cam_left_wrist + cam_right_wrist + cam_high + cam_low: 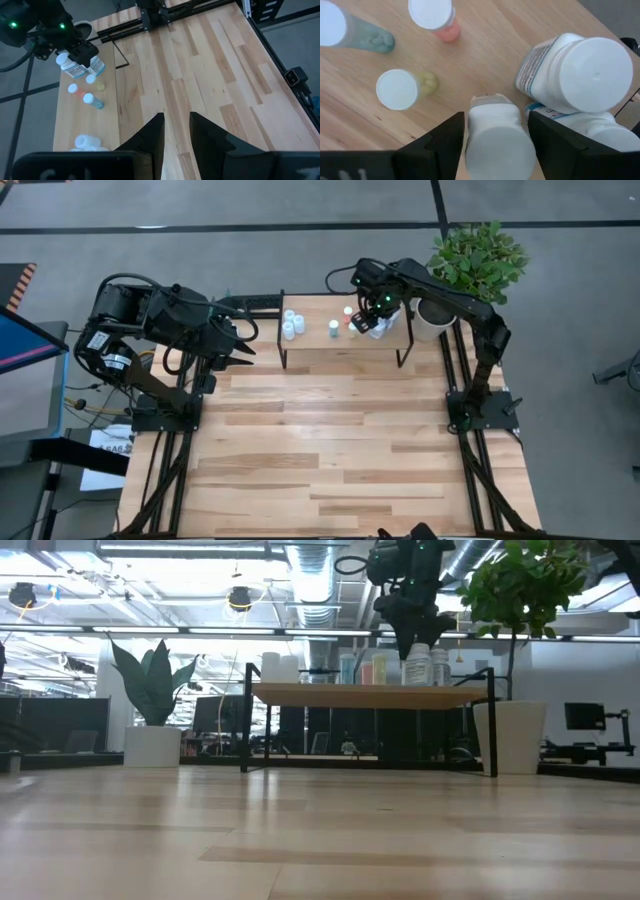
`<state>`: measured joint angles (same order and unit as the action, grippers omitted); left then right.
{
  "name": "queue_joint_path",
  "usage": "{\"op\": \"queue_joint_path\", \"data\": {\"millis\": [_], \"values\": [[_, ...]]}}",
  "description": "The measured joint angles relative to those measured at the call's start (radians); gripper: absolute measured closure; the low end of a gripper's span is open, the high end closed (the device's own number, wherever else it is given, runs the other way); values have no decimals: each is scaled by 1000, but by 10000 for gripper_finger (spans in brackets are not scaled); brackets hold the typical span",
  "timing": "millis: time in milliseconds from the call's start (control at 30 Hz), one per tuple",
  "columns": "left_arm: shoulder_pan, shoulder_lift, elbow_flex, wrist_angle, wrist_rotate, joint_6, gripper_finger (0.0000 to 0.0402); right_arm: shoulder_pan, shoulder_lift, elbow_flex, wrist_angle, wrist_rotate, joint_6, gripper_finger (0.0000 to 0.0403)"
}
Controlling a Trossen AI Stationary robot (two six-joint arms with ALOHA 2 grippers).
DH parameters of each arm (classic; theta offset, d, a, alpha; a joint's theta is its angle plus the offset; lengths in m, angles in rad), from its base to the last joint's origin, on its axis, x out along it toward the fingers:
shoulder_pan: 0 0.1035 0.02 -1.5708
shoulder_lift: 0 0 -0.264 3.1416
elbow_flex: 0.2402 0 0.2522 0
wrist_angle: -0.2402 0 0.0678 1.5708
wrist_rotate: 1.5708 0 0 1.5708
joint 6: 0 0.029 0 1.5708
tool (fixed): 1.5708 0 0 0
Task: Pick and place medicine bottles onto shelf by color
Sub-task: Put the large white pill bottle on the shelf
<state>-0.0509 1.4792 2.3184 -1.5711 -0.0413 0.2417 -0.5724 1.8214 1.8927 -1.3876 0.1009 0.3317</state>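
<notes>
right gripper (495, 145) fingers parted around upright white bottle (501, 137) on shelf (345, 340); grip unclear; left gripper (176, 131) slightly open, empty.

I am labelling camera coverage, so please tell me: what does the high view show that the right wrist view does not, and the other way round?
Only the high view shows the whole small wooden shelf with thin black legs, the waiting left pincer over the table beside it, the cluster of all-white bottles and the leafy green plant.

Only the right wrist view shows the printed label on the chunky white bottle and the white-capped bottle standing between the right pincer fingers, which look slightly apart from it.

Both show the blue-tinted bottle and the red-tinted bottle on the shelf.
</notes>
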Motion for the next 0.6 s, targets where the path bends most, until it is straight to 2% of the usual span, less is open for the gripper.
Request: {"op": "queue_joint_path", "data": {"millis": [267,600], "values": [[0,0,0,0,0,0,324,0,-3,46,-4,0,0,163],[0,0,0,0,0,-1,324,42,-4,209,-22,-19,37,163]]}}
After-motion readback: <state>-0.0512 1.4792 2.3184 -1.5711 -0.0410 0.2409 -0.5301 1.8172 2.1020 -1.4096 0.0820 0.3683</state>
